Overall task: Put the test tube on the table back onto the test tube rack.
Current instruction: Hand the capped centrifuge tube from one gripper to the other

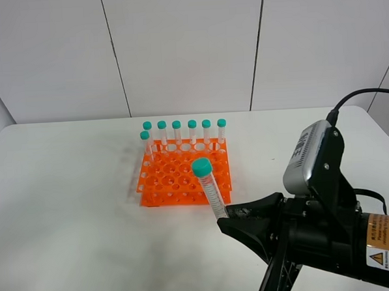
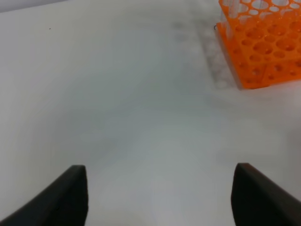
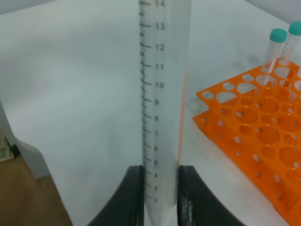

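Note:
My right gripper [image 1: 227,215] is shut on the lower end of a clear test tube [image 1: 209,187] with a teal cap, holding it nearly upright just in front of the orange test tube rack [image 1: 183,175]. In the right wrist view the graduated test tube [image 3: 162,94] stands between the two black fingers [image 3: 129,197], with the rack [image 3: 254,136] beside it. Several capped tubes [image 1: 184,130] stand in the rack's back row and left column. My left gripper [image 2: 157,197] hangs open over bare white table [image 2: 117,94], the rack's corner [image 2: 263,47] far ahead of it; it does not show in the high view.
The white table [image 1: 67,204] spreads wide to the left of and in front of the rack. The right arm's black body and grey camera housing [image 1: 312,155] fill the lower right of the high view. A grey panelled wall stands behind.

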Controlling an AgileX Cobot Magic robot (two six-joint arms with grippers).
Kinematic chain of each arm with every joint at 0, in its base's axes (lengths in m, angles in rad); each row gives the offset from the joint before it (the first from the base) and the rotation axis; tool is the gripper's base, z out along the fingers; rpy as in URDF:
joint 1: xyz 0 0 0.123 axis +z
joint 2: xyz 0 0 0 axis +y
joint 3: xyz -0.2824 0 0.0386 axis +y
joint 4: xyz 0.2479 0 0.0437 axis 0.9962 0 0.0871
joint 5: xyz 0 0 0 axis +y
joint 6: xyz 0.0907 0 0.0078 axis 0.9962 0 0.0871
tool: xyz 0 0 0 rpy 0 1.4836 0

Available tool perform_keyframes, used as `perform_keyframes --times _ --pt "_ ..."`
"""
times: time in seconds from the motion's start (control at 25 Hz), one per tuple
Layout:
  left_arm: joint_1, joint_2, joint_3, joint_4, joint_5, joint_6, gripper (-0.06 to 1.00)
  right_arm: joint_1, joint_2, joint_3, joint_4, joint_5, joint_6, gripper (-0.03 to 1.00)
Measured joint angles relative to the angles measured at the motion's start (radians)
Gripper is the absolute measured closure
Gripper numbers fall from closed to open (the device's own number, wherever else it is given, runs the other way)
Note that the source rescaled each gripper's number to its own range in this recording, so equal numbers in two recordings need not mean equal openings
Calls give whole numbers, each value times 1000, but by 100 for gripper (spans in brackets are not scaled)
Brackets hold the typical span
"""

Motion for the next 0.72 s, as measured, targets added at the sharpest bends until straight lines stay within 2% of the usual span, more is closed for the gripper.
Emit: perform_keyframes --times 0.4,0.48,0.6,0.72 --pt "-19 0 0 -17 0 -4 34 0 0 0 3 -1 -1 95" --pt "-84 0 0 -57 0 -10 34 0 0 0 4 -1 -1 95" --pt "-275 0 0 -102 0 -13 34 0 0 0 4 -1 -1 95" --pt "-422 0 0 -113 -7 -26 34 0 0 0 4 -1 -1 95"
